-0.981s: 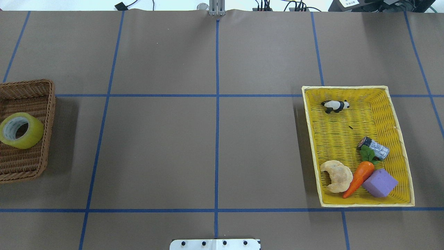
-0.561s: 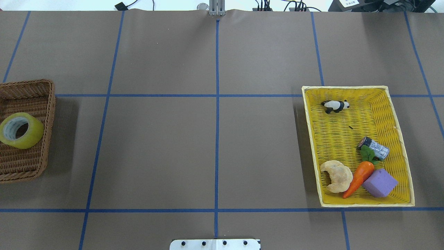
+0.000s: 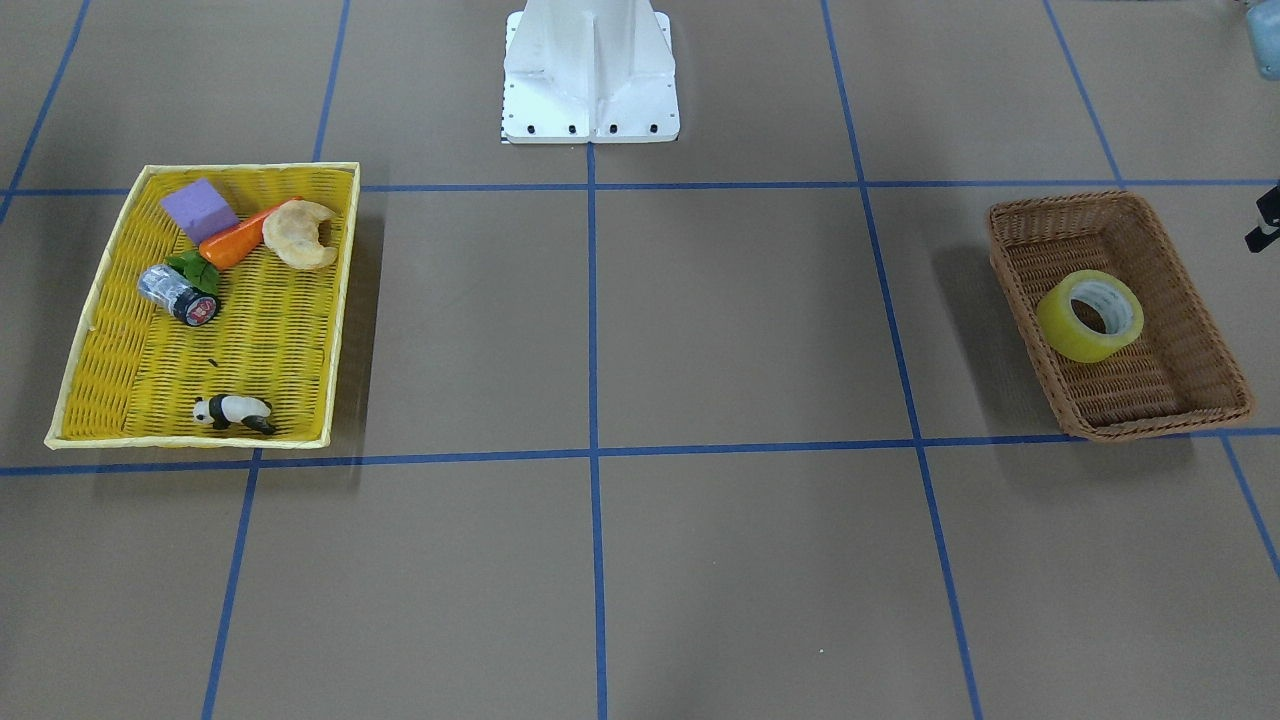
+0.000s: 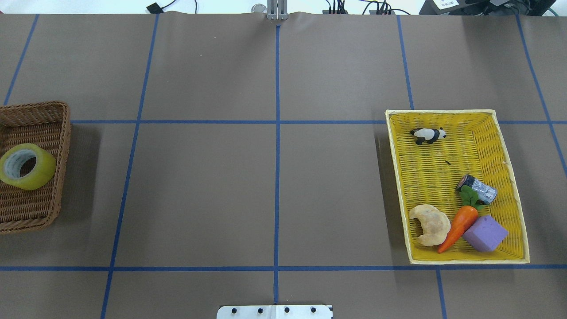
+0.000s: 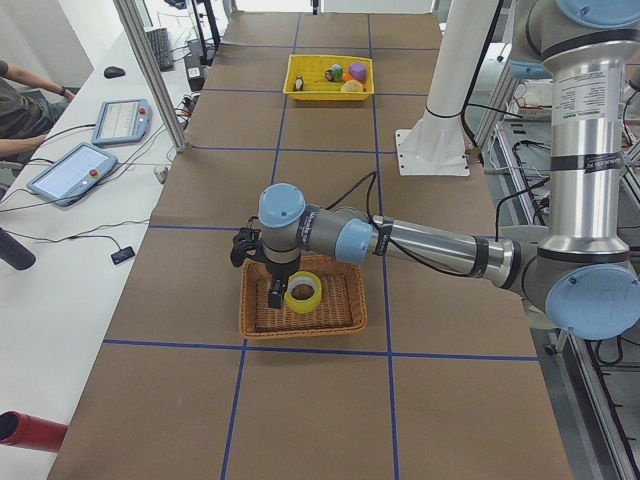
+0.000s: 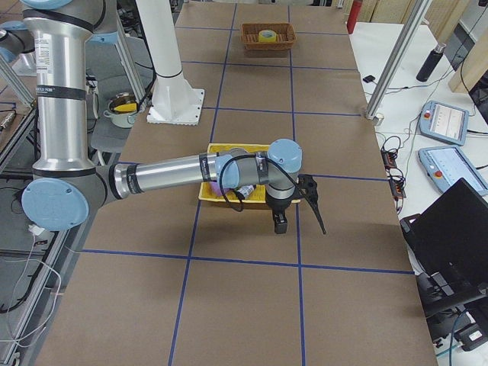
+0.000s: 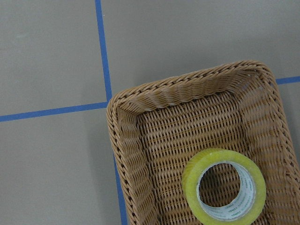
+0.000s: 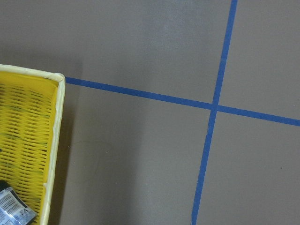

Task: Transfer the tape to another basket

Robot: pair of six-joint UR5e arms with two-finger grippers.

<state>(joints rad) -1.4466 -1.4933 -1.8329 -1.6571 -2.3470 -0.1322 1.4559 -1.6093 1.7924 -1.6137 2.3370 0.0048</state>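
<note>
A glossy translucent yellow tape roll (image 4: 27,166) lies in a deep brown woven wicker basket (image 4: 44,116). The left gripper (image 5: 274,295) hangs well above it. I cannot tell how far it or the right gripper (image 6: 280,221) is open.

This is a robotics lab set up for recording manipulation trials. A long table (image 4: 199,199) is covered in brown paper and marked into a grid with blue tape lines (image 4: 277,177). At the middle of one long edge, a white bolted pedestal (image 3: 590,70) carries two silver industrial arms with pale blue joint caps, the left arm (image 5: 440,245) and the right arm (image 6: 168,175). Aluminium frame posts (image 5: 150,70) stand along the opposite long edge. Beside that edge, a white bench holds grey touchscreen teach pendants (image 6: 444,122), a black laptop (image 6: 450,236) and loose cables, and a seated person's arm (image 5: 20,110) rests on it.
</note>
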